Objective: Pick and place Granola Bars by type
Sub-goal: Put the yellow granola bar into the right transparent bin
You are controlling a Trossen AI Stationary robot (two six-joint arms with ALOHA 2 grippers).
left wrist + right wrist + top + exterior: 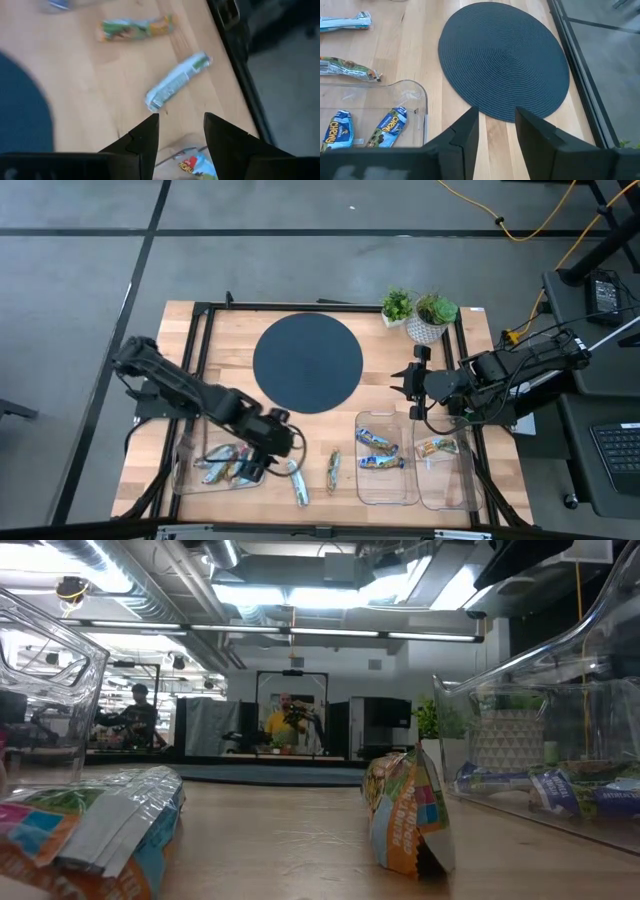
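**Left gripper beside the source tray, next bar to pick**

Sorting under way: two blue Granola Bars [378,450] already in the middle tray [388,490], one orange-yellow bar in the right tray [445,485]. Left gripper [262,467], fingers apart and empty, moving beside the left tray [185,480]; silver bar [298,483] and green bar [332,471] loose on the worktop [225,340]. Right gripper [405,380] open, waiting near the dark mat [307,363]. Next, probably: descend and close on one bar.

Bright overhead light; foreground blurred.

The left gripper [268,460] is hovering with fingers parted off the round dark mat's [307,363] front-left; the right gripper [411,378] is waiting, parted, at its right edge.
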